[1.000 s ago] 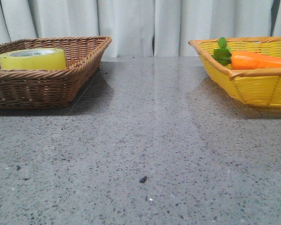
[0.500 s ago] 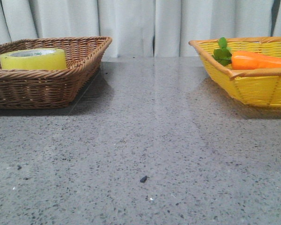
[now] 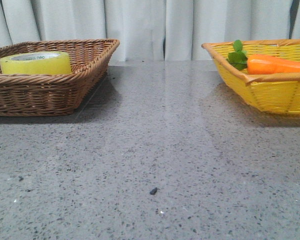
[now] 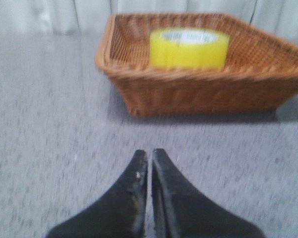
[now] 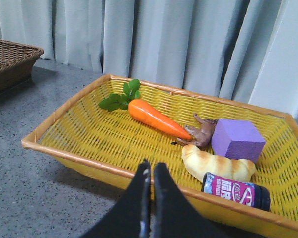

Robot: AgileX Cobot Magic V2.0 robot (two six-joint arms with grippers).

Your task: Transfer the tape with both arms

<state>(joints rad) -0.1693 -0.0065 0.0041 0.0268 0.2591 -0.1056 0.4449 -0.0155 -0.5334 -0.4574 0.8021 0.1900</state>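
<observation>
Comparing frames: nothing moved in the last second. Left gripper (image 4: 149,154) and right gripper (image 5: 150,167) both clenched, empty. Tape (image 3: 35,63) untouched in far-left brown basket (image 3: 50,92); approach not started.

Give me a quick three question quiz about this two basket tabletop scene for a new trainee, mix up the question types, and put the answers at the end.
1. True or false: the wide roll of bright yellow tape lies in the brown wicker basket.
2. Multiple choice: in the yellow woven basket, what touches the orange carrot with green leaves at its tip? A) purple cube B) small brown figure C) dark jar with pink label
3. Fill in: the left gripper and the right gripper each show their jaws ____.

Key
1. True.
2. B, the small brown figure; the purple cube and dark jar with pink label lie apart from it.
3. Shut, holding nothing.
</observation>
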